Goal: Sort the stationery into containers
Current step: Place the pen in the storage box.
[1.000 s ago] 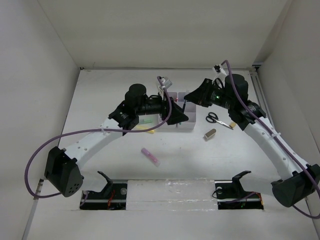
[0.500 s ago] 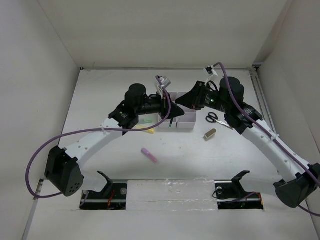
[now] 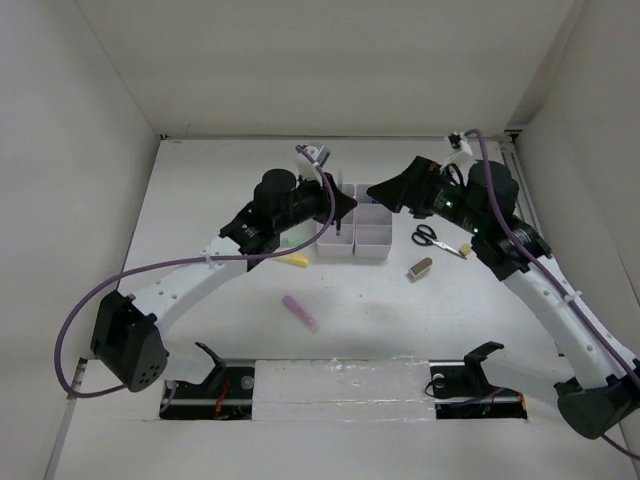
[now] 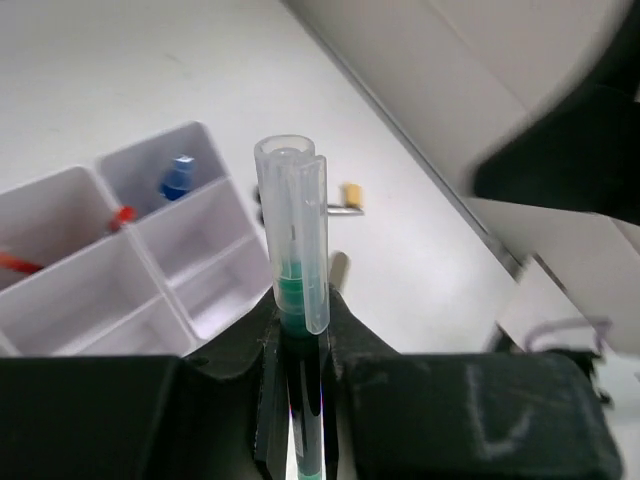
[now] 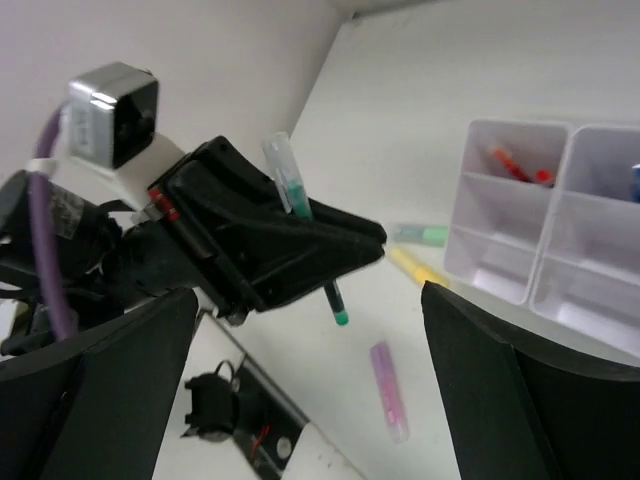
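Note:
My left gripper [image 3: 340, 212] [image 4: 300, 312] is shut on a green pen [image 4: 293, 240] [image 5: 338, 305] with a clear cap, held upright above the left edge of the white organiser tray [image 3: 372, 246] [image 4: 215, 262] [image 5: 500, 285]. My right gripper [image 3: 386, 193] [image 5: 310, 290] stands wide open over the tray's far side, facing the left gripper, with nothing in it. In the tray lie a red pen [image 4: 14, 263] [image 5: 512, 164] and a blue piece [image 4: 178, 178]. On the table are a pink highlighter [image 3: 300, 313] [image 5: 388, 390], a yellow highlighter [image 3: 294, 260] [image 5: 418, 268], a green highlighter [image 5: 422, 235], black-handled scissors [image 3: 430, 236] and a beige eraser [image 3: 420, 267].
White walls close in the table on the left, the back and the right. The two arm bases [image 3: 220, 375] sit at the near edge. The right arm's purple cable [image 3: 470, 140] loops above its wrist.
The left gripper has shut on the green pen. The right gripper has opened, let the pen go and drawn back a little to the right.

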